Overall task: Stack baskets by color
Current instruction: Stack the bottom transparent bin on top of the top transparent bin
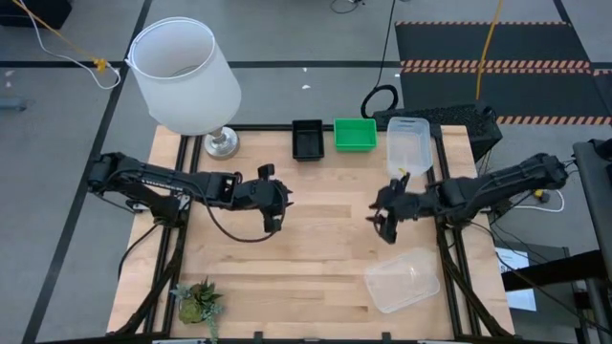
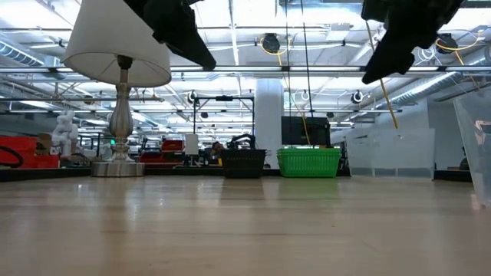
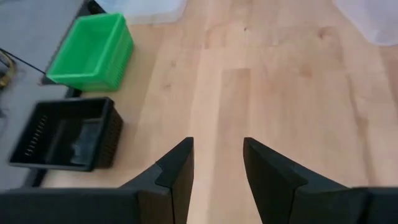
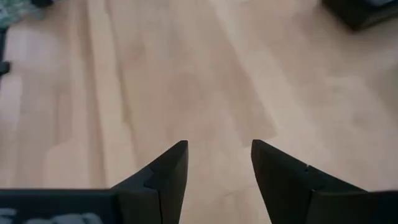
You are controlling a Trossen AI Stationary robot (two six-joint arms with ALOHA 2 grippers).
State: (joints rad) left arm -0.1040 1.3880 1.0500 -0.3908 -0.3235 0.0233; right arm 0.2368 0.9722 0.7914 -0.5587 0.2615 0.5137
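Along the table's far edge, a black basket (image 1: 307,139) and a bright green basket (image 1: 355,135) stand side by side on their bottoms. A clear basket (image 1: 409,145) sits to their right. A second clear basket (image 1: 402,279) lies near the front right corner. The left wrist view shows the green basket (image 3: 93,53) and the black basket (image 3: 65,134) ahead of my fingers. My left gripper (image 1: 274,205) hovers open over the table's left-middle. My right gripper (image 1: 382,222) hovers open over the right-middle, above bare wood (image 4: 186,81). Both grippers hold nothing.
A big white lamp (image 1: 186,76) stands at the far left corner, and a small potted plant (image 1: 199,302) sits at the near left corner. Bare wooden tabletop (image 1: 325,239) lies between the two grippers. In the low view both arms hang high above the table.
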